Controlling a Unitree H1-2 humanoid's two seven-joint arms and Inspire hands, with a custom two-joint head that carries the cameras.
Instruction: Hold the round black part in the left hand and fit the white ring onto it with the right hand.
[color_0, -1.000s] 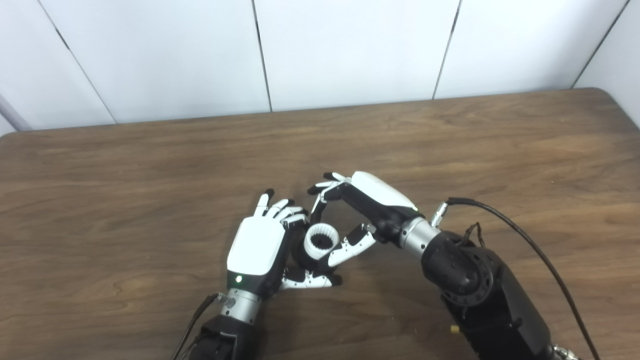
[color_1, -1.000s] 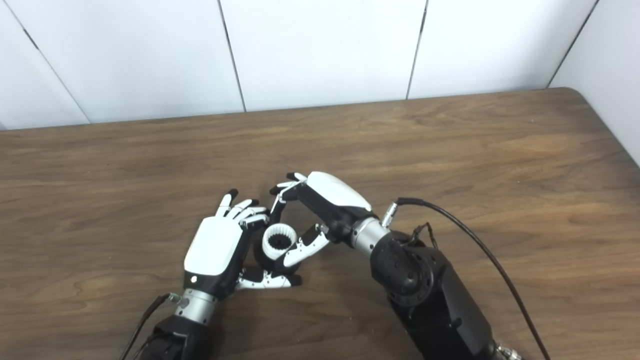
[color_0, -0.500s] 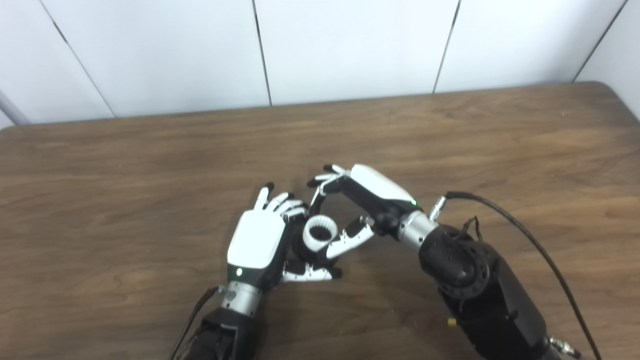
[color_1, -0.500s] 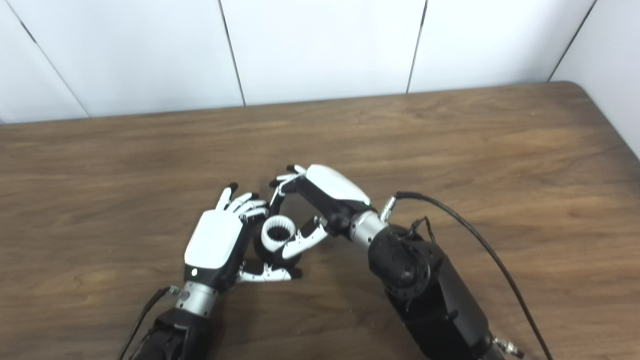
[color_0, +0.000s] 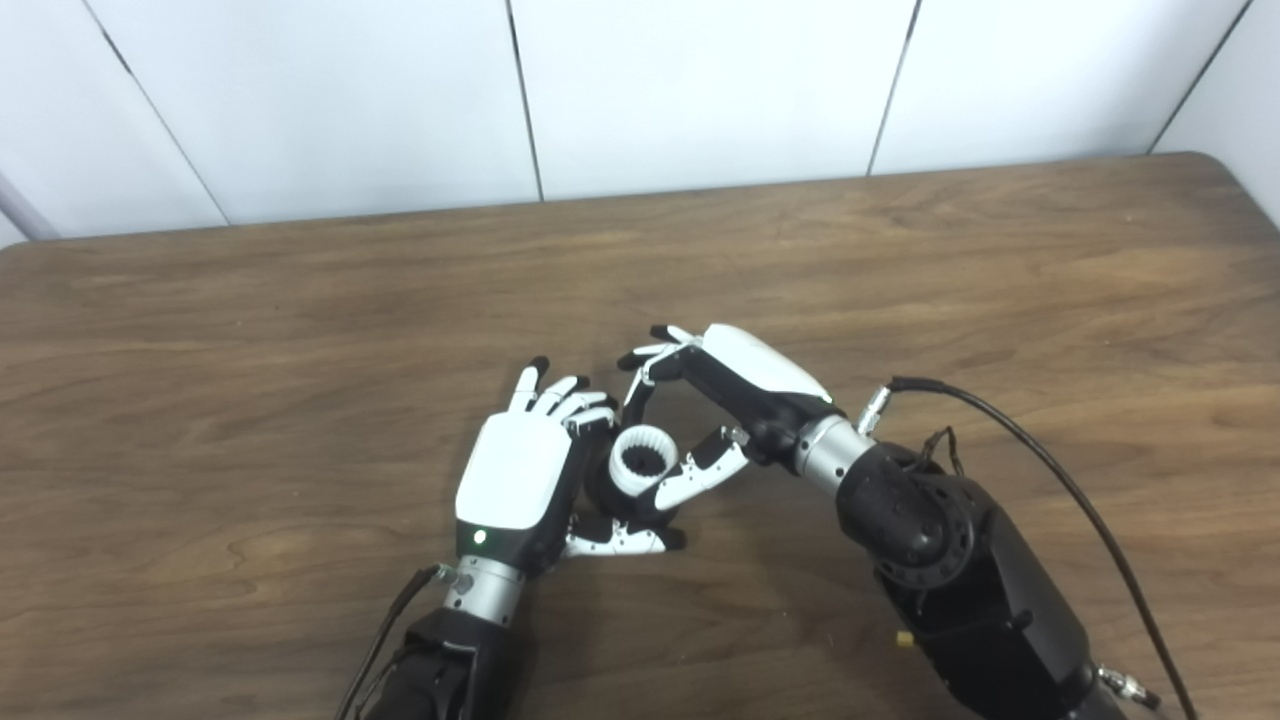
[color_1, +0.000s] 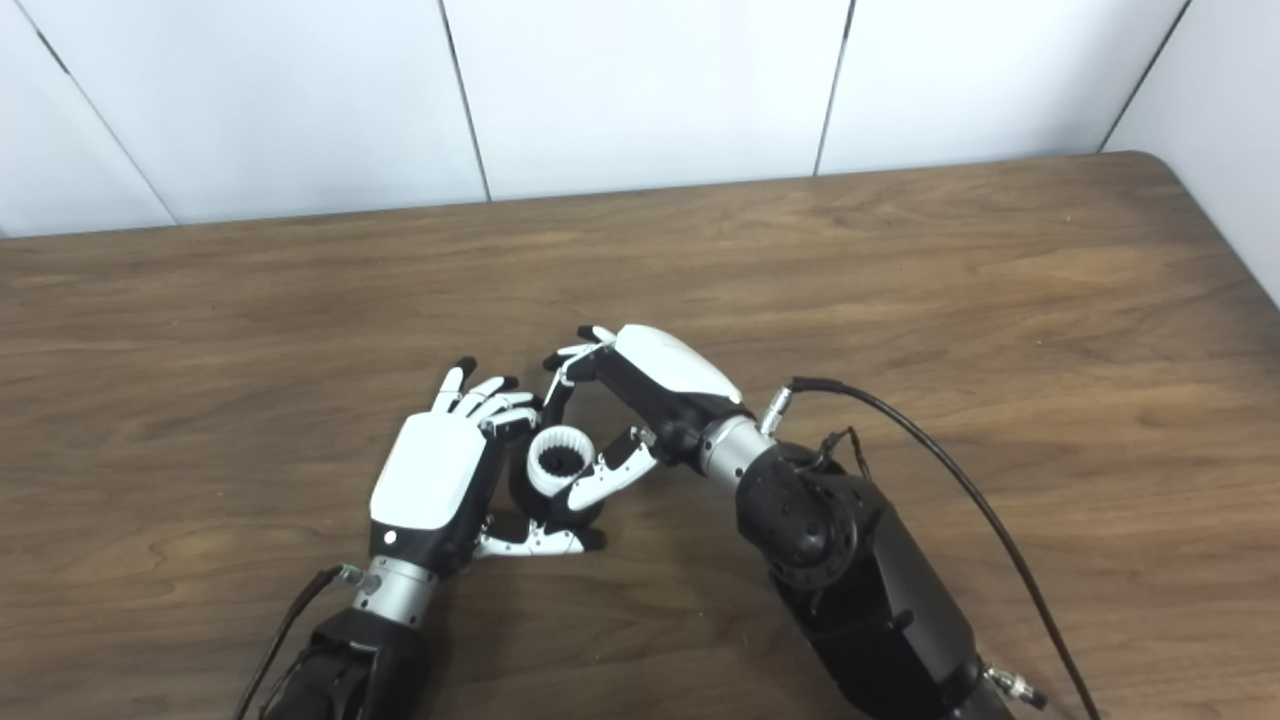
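My left hand (color_0: 515, 482) lies back-up on the wooden table (color_0: 250, 350), and its white shell hides my palm, so most of the round black part (color_0: 602, 489) is out of sight; only a dark curved edge shows just below and to the left of the white ring (color_0: 643, 461). I can see my left thumb (color_0: 615, 540) curling in beneath the ring and my left fingers (color_0: 560, 395) fanned out beyond it, wrapped around the black part, so I read that hand as grasping it, though the contact itself is covered. The white ring sits on top of the black part with its toothed inner bore facing up; how far it is seated I cannot tell, because the joint between them is masked by my fingers. My right hand (color_1: 645, 385) arches over the ring from the right: its thumb (color_1: 605, 475) rests against the ring's near right rim and its fingertips (color_1: 565, 365) curve down on the far side, pinching the ring between them. The right eye view shows a little more of the dark part below the ring and the gap under my right palm; the left eye view shows the green light on my left wrist more plainly. A black cable (color_0: 1010, 435) loops away from my right forearm, to the right of the ring.
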